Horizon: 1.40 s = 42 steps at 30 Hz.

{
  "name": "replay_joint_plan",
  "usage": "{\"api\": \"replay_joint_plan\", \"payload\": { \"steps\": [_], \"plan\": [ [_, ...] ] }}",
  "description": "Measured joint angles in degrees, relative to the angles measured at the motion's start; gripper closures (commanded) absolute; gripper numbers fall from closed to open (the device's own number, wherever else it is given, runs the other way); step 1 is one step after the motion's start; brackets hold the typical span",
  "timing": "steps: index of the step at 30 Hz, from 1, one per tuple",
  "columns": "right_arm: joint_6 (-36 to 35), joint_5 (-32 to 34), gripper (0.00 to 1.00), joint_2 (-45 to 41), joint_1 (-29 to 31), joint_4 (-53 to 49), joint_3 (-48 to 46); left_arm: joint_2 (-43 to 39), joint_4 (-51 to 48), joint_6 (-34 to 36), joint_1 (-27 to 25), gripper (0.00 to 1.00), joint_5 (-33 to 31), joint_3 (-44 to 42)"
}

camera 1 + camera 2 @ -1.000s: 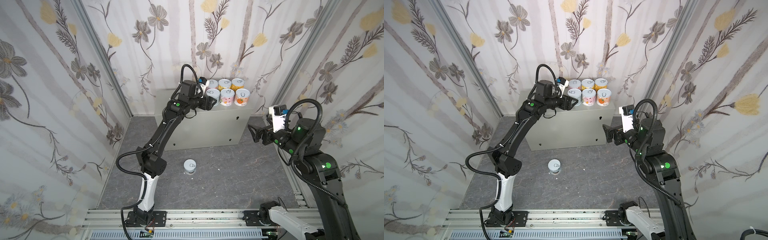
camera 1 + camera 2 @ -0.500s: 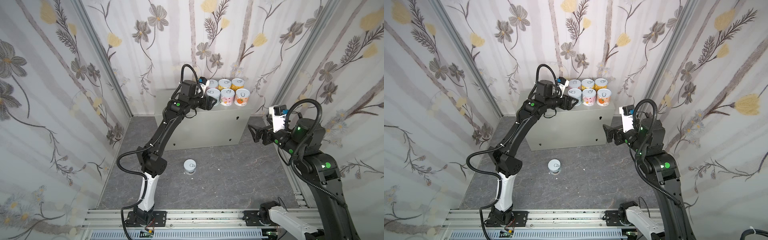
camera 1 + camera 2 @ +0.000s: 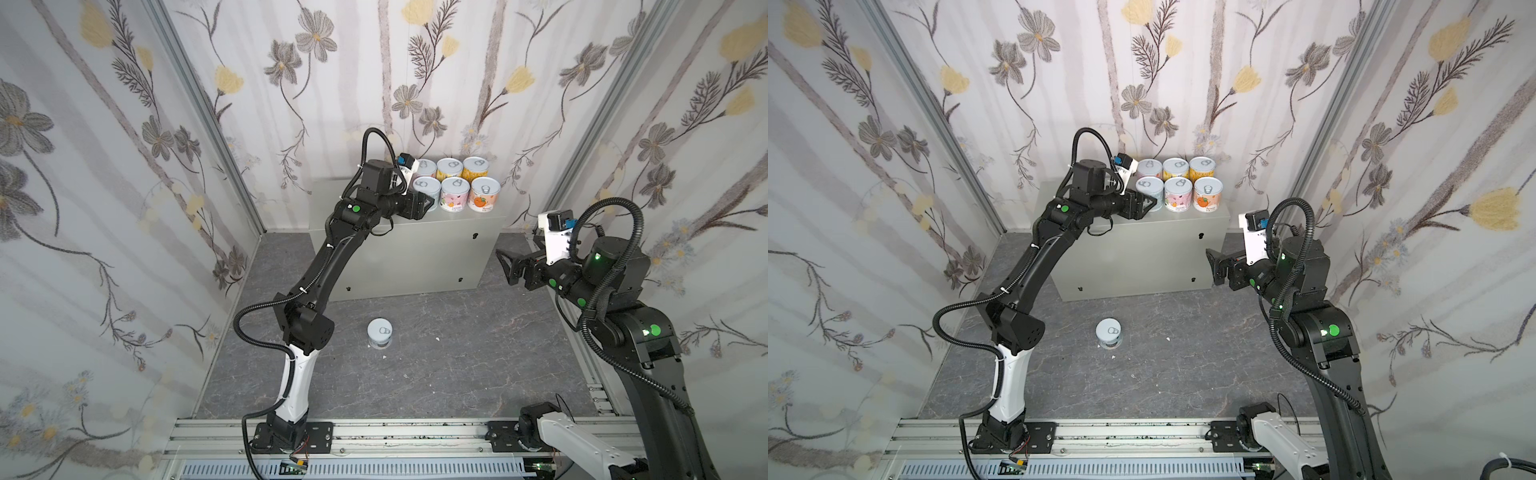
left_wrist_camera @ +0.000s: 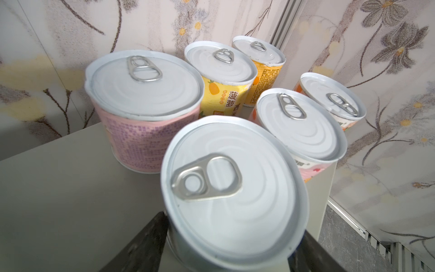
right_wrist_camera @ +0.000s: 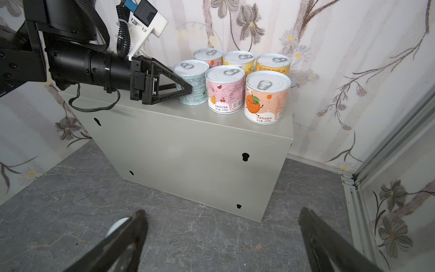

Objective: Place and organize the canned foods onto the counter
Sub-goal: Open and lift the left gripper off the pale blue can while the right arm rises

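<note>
L gripper is reaching in over the left part of the counter and is clamping the light-blue tin. In the left wrist view its black fingers are sitting against both sides of that tin, w/ the pull-tab lid facing up. The tin is standing upright on the counter top, in the front-left spot of a block two rows deep and three wide, at the right end by the back wall.

Just beside it in the front row are standing the pink fruit-print tin, then the orange-print tin. Behind them are sitting the back pink tin, the pineapple tin and the yellow-orange tin, all close-packed.

The floor tin is standing upright on the dark marbled floor, well apart from the counter front, near the L arm's elbow.

R gripper is hovering off the counter's right end, fingers spread wide and gripping nothing.
</note>
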Motion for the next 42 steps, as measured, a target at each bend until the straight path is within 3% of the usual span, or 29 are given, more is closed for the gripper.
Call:
{"api": "replay_joint_plan", "payload": {
  "steps": [10, 23, 29, 33, 42],
  "plan": [
    [0.0, 0.0, 0.0, -0.5, -0.1, 0.0, -0.3, 0.0, 0.0, 0.0, 0.0, 0.23, 0.5, 0.0],
    [0.7, -0.1, 0.0, 0.7, -0.9, 0.4, -0.2, -1.1, -0.7, 0.0, 0.0, 0.02, 0.5, 0.0],
    [3.5, 0.0, 0.01, 5.7, -3.1, 0.5, 1.7, -7.9, -1.3, 0.2, 0.1, 0.0, -0.2, -6.1],
    [5.6, -1.6, 0.06, 8.4, -4.0, 3.2, 2.0, -15.4, -1.1, 0.2, 1.3, 0.0, -1.0, -13.7],
    [7.1, -5.8, 0.28, 12.5, -4.4, 15.8, -1.2, -25.7, -0.1, -2.4, 3.3, 0.0, -0.4, -24.9]
  ]
}}
